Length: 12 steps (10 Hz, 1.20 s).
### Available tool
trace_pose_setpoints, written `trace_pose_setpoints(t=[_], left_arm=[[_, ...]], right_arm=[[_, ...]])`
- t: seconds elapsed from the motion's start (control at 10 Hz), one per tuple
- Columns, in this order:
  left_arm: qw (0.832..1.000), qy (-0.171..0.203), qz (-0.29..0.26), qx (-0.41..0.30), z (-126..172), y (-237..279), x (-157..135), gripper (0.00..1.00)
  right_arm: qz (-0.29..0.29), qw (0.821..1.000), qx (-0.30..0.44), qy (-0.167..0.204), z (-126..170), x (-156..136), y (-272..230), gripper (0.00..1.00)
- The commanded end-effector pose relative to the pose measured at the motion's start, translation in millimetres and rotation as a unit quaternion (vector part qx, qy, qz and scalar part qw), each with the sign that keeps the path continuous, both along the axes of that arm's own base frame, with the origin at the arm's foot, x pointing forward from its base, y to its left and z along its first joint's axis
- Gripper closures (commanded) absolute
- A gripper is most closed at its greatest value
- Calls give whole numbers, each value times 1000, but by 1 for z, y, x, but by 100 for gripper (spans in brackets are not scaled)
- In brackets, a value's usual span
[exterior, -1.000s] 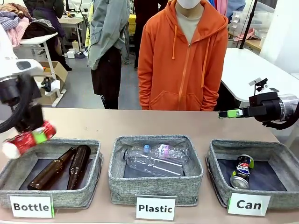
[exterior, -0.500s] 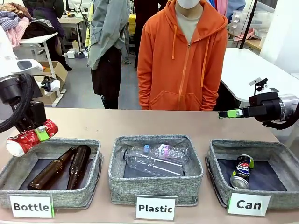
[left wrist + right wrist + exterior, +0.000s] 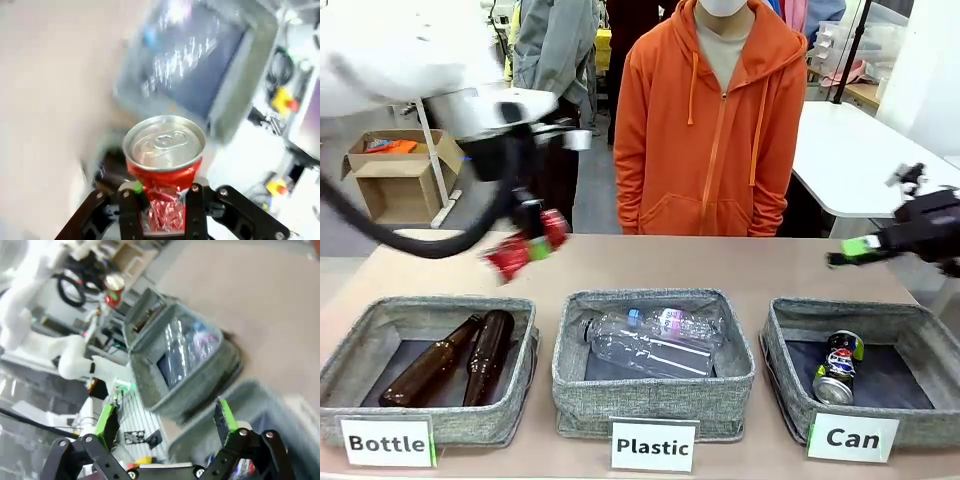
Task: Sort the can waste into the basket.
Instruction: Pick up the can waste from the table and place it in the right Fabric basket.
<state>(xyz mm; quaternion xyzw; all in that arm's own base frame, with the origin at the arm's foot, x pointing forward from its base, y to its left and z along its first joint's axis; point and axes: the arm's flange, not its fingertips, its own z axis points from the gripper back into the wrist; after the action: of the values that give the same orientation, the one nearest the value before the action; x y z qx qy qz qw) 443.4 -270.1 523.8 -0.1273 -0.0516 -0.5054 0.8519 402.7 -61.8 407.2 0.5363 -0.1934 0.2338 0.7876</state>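
Red-and-white crushed can (image 3: 525,245), light, thin-walled and probably slippery, sits clamped across its crumpled middle in the left gripper (image 3: 532,242) above the counter's (image 3: 760,265) far left, while the right gripper (image 3: 860,247), fingers apart, hovers beyond the Can basket (image 3: 790,375).

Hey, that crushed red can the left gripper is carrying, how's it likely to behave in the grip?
The red can looks dented below its intact lid, so it probably gives further under squeeze. Likely light, being crumpled and seemingly empty. The left gripper holds it across the crumpled body, so it may twist slightly.
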Motion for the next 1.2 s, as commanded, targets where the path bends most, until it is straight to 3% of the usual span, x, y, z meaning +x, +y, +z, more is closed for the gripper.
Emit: trace_pose_setpoints(t=[0.0, 0.2, 0.3, 0.4, 0.5, 0.6, 0.8, 0.9, 1.1], left_arm=[[979, -149, -129, -55, -22, -55, 45, 74], [963, -166, -194, -85, -31, -138, 50, 74], [950, -184, -227, -107, -39, -185, 49, 74], [934, -192, -262, -148, -45, -240, 42, 74], [926, -166, -288, -181, -45, -285, 33, 74], [919, -121, -310, -211, -46, -321, 25, 74], [915, -10, -313, -256, -52, -383, 4, 74], [923, 20, -290, -252, -60, -403, 0, 74], [936, 15, -271, -224, -77, -422, -5, 74]], right_arm=[[-49, 995, -39, 79, 41, -67, -29, 0], [-125, 982, -38, 135, 58, -113, -76, 0], [-216, 961, -47, 166, 63, -138, -103, 0], [-321, 927, -37, 192, 62, -169, -131, 0], [-363, 913, -18, 185, 52, -188, -143, 0], [-226, 960, -53, 157, 64, -148, -123, 0], [-226, 960, -53, 157, 64, -148, -123, 0], [-226, 960, -53, 157, 64, -148, -123, 0], [-226, 960, -53, 157, 64, -148, -123, 0]])
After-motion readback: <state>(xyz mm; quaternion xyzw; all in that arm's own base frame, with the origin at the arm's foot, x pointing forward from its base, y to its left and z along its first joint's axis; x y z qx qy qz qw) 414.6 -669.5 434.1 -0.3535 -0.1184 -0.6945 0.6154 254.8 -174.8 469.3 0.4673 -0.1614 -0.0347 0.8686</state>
